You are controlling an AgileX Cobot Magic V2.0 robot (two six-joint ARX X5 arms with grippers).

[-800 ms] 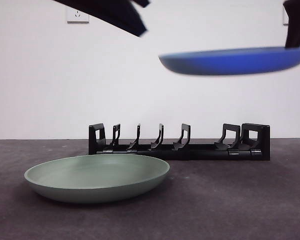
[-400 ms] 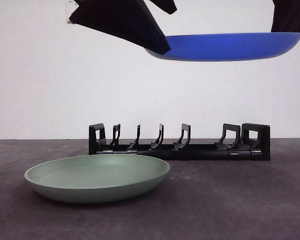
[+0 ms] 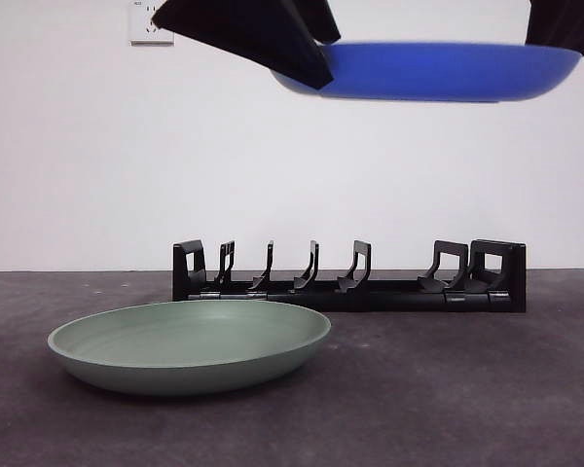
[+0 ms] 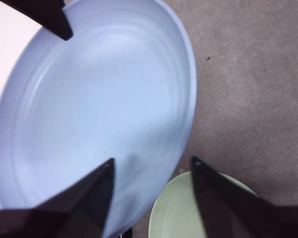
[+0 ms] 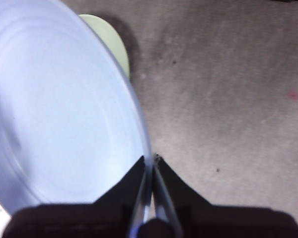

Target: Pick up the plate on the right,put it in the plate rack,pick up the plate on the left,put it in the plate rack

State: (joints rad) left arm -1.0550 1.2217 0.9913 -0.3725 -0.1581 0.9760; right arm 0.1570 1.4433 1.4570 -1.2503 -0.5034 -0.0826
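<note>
Green plate (image 3: 189, 344) waits on your worktop (image 3: 448, 389); behind it stands the plate rack (image 3: 348, 277). Above, the left pincer (image 4: 151, 168) has closed in, jaws spread astride the blue plate (image 3: 433, 71), which has risen slightly; right pincer (image 5: 152, 163) clamps its rim.

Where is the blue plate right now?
The blue plate is level in the air, high above the plate rack, its rim clamped by the right hand; the left hand straddles the opposite rim, open.
</note>
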